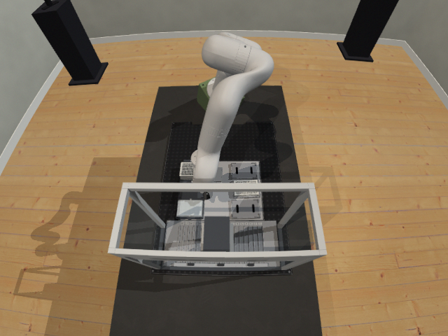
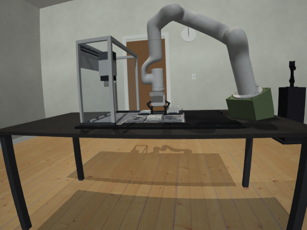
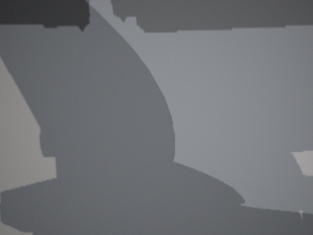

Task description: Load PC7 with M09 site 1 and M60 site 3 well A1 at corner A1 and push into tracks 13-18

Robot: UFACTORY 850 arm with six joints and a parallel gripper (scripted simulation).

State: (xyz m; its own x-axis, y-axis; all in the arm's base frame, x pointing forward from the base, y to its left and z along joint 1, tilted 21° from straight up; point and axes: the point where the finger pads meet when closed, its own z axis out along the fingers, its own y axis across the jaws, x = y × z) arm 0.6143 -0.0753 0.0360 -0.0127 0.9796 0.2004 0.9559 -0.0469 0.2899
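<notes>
Exterior view: the arm reaches from its green pedestal [image 2: 262,109] out over the black table [image 2: 37,128] and drops the wrist straight down beside the instrument's white frame [image 2: 79,81]. The gripper [image 2: 158,109] hangs low over the light-coloured apron, jaws spread wide and grasping nothing; a pale plate lies directly beneath it, though whether the fingertips touch it cannot be told from this angle.

Top view, taking the apron as the clock face with the pedestal at 12 o'clock: the plate carrier PC7 [image 1: 246,193] lies at roughly 9 o'clock, lengthwise toward the rails. Two of the nests show bare grey surfaces with black marks; a pale labelled plate [image 1: 247,193] lies between them, partly hidden by the frame's top bar. At 10 o'clock a deep-well block, M09 [image 1: 186,169], sits on the carrier site nearest the pedestal, just beside the forearm. At 8 o'clock a flat plate [image 1: 190,208] rests on the far carrier site. The middle carrier site is hidden under the wrist.

Wrist view: only flat grey surface, shadow and dark edges along the top; nothing identifiable.
</notes>
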